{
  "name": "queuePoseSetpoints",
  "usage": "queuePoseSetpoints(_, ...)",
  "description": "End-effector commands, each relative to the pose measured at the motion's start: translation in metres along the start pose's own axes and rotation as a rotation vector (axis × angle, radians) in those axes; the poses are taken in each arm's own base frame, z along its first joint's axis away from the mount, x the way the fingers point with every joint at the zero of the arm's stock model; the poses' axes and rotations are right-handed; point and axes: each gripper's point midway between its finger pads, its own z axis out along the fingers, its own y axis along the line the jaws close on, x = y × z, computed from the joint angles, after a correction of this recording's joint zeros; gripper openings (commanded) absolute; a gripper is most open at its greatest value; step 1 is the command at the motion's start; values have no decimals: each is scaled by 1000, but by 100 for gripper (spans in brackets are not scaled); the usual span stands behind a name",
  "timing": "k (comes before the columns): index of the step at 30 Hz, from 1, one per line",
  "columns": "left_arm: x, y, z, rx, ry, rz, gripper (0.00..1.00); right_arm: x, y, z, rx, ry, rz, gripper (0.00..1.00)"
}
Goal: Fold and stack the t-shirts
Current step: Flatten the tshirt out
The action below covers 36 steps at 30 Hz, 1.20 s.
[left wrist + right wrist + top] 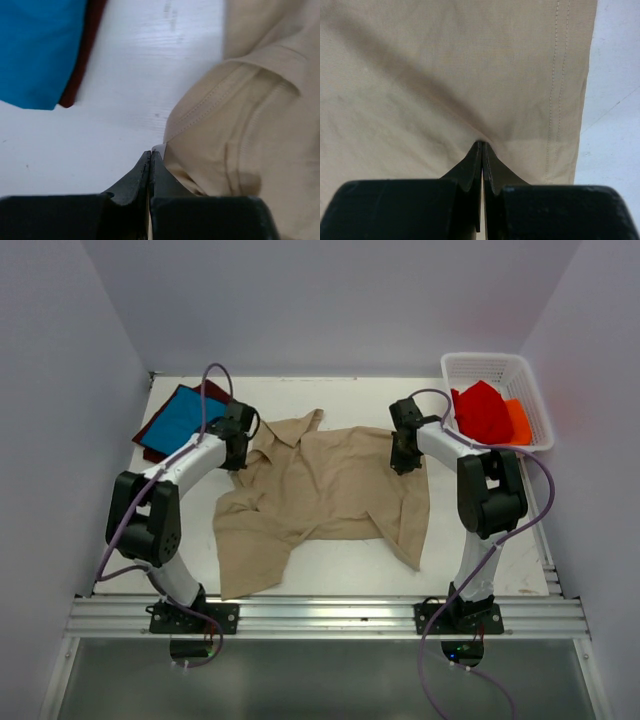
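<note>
Cloth lies in three places across the table [480, 565], and only the middle piece matters for the coming move. Far left, the blue t-shirt [180, 418] sits folded on the maroon t-shirt [150, 448], close to the left arm's fingers. Next comes the left gripper [239, 458], its jaws pressed together at the far left edge of the tan t-shirt [325, 490]. In the left wrist view the tips meet right at a stitched fold, and a sliver of cloth appears caught between them (the pinch is thin, so this is a judgement, not a plain sight). The tan t-shirt lies open and rumpled mid-table, its long axis running left to right from one gripper to the other, with loose cloth trailing toward the arm bases. At its far right corner the right gripper [403, 462] is clamped on the cloth. The right wrist view shows creases drawn into the closed tips, the double-stitched hem just to their right. Far right, a white basket [535, 400] holds red and orange cloth [482, 412], away from the work.

Each arm is nearer its own end, so a fold toward the near edge likely needs both moving together.
</note>
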Motion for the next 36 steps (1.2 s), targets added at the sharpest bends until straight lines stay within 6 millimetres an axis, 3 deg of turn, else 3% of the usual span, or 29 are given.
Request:
queuePoseSetpoints(1,12,49,20,-193,49,-117,0,-12,0,-8,-14,-46,1,0)
queuePoseSetpoints(8,33,104,43,-308,126,-313,0,-13,0,-8,-18,-47,3,0)
queuePoseSetpoints(11,41,109,51,-260,144,-402,3,-12,-1,-6,-14,-40,2,0)
queuePoseSetpoints(14,37,113,52,-201,137,-472,9,-11,-1,-5,-13,-41,3,0)
queuePoseSetpoints(15,31,110,49,-171,120,-480,14,-10,-1,-4,-12,-38,3,0)
queuePoseSetpoints(17,13,107,41,-124,47,-496,32,-11,-1,-3,-11,-41,3,0)
queuePoseSetpoints(19,-13,99,22,-14,-81,-506,49,-9,0,-1,-15,-32,0,0)
queuePoseSetpoints(20,-20,96,8,24,-128,-509,52,-10,0,-1,-18,-34,-1,0)
queuePoseSetpoints(25,-58,67,-30,257,-273,-480,59,-2,8,9,-52,10,-14,0)
queuePoseSetpoints(31,-77,22,-57,448,-337,-387,60,7,21,16,-112,53,-1,0)
queuePoseSetpoints(36,-77,8,-59,487,-324,-357,59,17,-8,20,65,110,14,0)
